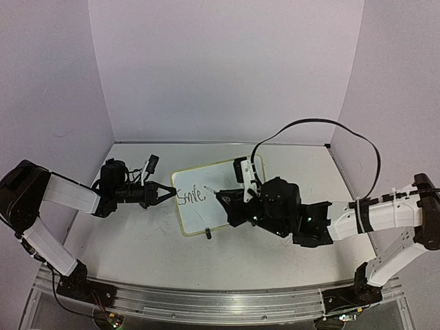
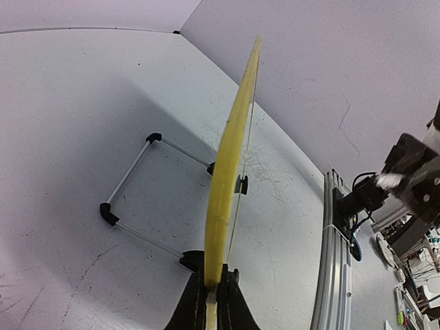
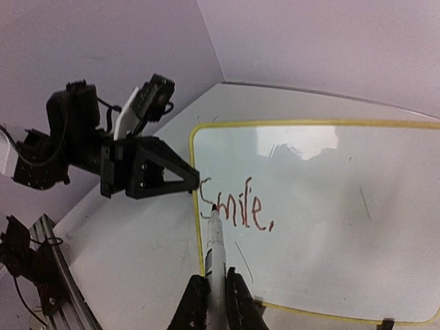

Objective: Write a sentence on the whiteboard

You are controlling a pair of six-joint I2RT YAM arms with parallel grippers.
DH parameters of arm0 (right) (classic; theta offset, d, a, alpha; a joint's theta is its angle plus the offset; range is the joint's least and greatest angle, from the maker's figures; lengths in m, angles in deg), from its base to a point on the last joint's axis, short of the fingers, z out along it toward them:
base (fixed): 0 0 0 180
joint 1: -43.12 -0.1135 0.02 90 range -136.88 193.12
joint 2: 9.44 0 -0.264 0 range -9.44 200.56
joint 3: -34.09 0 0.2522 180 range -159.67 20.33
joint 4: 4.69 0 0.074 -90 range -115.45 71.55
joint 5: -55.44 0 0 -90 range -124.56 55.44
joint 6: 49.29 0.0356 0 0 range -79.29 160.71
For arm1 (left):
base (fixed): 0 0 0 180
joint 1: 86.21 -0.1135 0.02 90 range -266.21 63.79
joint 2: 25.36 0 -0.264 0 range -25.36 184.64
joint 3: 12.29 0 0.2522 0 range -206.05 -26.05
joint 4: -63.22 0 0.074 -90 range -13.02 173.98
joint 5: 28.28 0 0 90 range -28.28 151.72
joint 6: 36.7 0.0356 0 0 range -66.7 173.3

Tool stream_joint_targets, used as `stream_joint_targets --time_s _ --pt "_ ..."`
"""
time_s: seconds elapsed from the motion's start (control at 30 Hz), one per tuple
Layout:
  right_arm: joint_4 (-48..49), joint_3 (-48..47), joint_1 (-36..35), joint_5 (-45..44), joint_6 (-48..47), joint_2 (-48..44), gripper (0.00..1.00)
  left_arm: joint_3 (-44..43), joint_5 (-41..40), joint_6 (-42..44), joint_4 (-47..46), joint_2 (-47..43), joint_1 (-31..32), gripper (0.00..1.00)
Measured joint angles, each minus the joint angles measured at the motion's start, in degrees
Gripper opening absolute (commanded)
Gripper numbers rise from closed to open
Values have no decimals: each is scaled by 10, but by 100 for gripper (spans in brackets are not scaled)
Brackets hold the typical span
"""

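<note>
**Board pinched at its left edge, pen over the first word**

Much of the small rectangular whiteboard [image 1: 206,180] with rounded corners is covered in the overhead view, where the black right arm lies across its right half. In the right wrist view its right side runs out of frame. Of the sentence [image 3: 237,210], only "Smile," in thin dark handwriting can be read, near the board's left edge. The white-barrelled marker [image 3: 214,244] has its lower end buried between the fingers of the right gripper [image 3: 210,285], which is closed tight on it. The dark tip sits over the first letters, but whether it touches the surface cannot be told.

The left gripper [image 1: 169,193] is clamped on the board's left rim, beside the "S". Seen from the left wrist, the board is edge-on, a thin pale yellow-green strip rising from between the black jaws. To the right of the comma the writing surface is bare and glossy, with a soft glare near the top. The board stands near the middle of the matte white tabletop [image 1: 137,240], which has open room on all sides.

A thin wire stand [image 2: 148,199] with black corner caps lies on the table behind the board. The tabletop is scuffed with faint grey scribbles. A ribbed aluminium rail [image 1: 206,302] runs along the near edge.
</note>
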Motion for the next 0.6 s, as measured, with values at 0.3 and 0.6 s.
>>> stream_joint_targets --time_s 0.3,0.6 --pt "4 3 21 -67 -29 -4 0 0 0 5 1 0 0 0" --pt "-22 3 21 -83 -41 10 0 -4 0 15 11 -1 0 0"
